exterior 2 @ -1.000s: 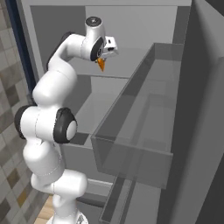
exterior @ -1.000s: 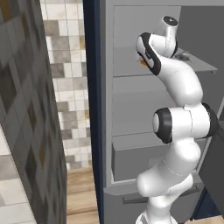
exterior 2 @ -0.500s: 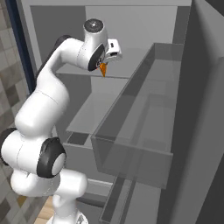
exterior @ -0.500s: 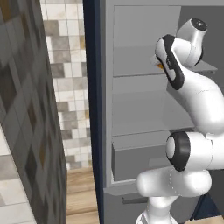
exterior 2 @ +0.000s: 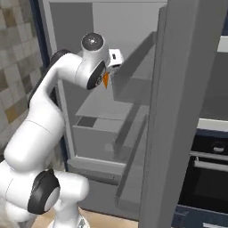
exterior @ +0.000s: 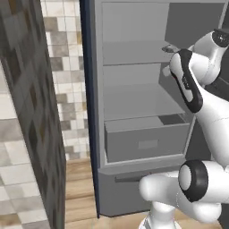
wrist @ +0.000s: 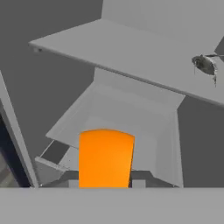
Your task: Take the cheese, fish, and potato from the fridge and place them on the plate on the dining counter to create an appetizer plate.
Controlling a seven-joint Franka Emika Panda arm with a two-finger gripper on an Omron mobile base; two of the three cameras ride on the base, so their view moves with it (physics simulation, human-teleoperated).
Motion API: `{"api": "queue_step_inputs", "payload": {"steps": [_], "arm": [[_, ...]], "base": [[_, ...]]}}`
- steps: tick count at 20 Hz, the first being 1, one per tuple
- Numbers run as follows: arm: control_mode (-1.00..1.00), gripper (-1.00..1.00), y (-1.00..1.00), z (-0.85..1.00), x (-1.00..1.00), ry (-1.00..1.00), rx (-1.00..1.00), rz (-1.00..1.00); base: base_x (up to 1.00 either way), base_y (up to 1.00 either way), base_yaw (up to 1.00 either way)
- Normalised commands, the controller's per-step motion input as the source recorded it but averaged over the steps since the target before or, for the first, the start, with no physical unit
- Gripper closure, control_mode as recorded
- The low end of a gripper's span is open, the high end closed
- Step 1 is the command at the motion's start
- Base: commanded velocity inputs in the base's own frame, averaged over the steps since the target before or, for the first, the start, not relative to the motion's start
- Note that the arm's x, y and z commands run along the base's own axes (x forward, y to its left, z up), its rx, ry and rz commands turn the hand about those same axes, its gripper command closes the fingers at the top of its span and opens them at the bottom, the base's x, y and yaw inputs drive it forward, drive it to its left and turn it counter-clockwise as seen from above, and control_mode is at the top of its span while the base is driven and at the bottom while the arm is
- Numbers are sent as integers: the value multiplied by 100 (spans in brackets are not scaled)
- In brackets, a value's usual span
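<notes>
A: Fingers (wrist: 138,183) clamped on the cheese (wrist: 106,157), one at each flat side. Anything new since a second ago?

B: Pulled back from deep beside the upper shelf. Now held out in front of the open fridge (exterior: 134,103), clear of its shelves. Whole right base view shifted too, with the door (exterior 2: 178,111) and an oven (exterior 2: 213,151) now on the right, so probably the base moving rather than the things.

A: Meaning for the task?

B: First food judged to be out; carrying to the plate not yet done, fish and potato to follow.

A: Which way pointing?

B: In the right base view, hanging under the gripper (exterior 2: 108,75), tip down, long axis close to upright. In the hand view, running straight out along the fingers.

A: And right of it?

B: Small grey thing (wrist: 204,64) on the upper shelf, too blurred to name.
</notes>
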Motion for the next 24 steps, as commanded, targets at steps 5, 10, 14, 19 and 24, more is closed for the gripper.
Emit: {"api": "queue_step_inputs", "payload": {"steps": [5,10,14,19,24], "arm": [[100,100,0,0,0,0,0,0],[100,100,0,0,0,0,0,0],[100,100,0,0,0,0,0,0],[100,100,0,0,0,0,0,0],[100,100,0,0,0,0,0,0]], "base": [[-100,-19,-2],[-100,-11,-2],[-100,-3,-3],[-100,-1,-10],[-100,-1,-18]]}}
